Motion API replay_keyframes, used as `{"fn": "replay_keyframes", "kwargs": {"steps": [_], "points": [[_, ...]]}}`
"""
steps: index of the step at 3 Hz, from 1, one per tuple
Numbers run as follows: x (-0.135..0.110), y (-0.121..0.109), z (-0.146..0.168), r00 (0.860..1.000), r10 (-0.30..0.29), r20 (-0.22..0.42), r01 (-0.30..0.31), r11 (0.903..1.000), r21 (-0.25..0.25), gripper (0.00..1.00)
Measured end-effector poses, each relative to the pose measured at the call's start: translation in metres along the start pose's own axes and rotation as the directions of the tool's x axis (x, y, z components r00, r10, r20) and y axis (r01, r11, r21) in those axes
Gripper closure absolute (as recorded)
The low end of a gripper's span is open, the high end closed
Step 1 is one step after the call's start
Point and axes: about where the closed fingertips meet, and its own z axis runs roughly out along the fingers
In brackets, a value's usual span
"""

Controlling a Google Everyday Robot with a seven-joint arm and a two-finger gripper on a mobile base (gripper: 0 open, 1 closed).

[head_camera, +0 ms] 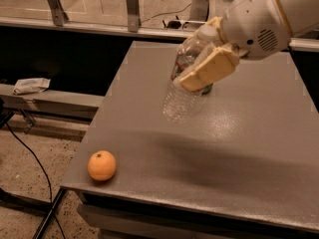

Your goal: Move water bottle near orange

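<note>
Over the middle of the flat grey counter [259,148], the pale tan two-finger tool [199,59] at the end of the bulky white robot arm [264,19] is clamped around a clear ribbed plastic water bottle [179,101]. One broad tan finger [209,68] lies across the front of the bottle's upper half. The other finger is mostly hidden behind it. The water bottle is tilted: its neck end leans up and to the right into the tool, and its ribbed lower end points down and to the left toward the counter. That lower end hangs clear of the surface. A sliver of a green can [208,89] shows just behind and below the front finger, most of it covered by the tool and the bottle. The small round orange fruit [101,165], with a dark stem dimple on top, sits on the counter near its front left corner, close to the edges and well apart from the water bottle. A broad soft shadow lies across the counter between the orange and the bottle. Beyond the counter's left edge, a crumpled white wrapper [31,85] rests on a low ledge, and a thin black cable [27,153] trails over the speckled floor. Two metal posts [132,6] stand behind the counter.
</note>
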Motion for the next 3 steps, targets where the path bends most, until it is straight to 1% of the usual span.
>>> {"fn": "replay_keyframes", "kwargs": {"steps": [1,2,3], "points": [[-0.025,0.020,0.033,0.998,-0.052,0.035,0.055,0.9917,-0.116,1.00],[-0.028,0.036,0.071,0.998,-0.058,0.028,0.063,0.9722,-0.226,1.00],[-0.022,0.045,0.101,0.997,-0.073,-0.011,0.067,0.9573,-0.281,1.00]]}}
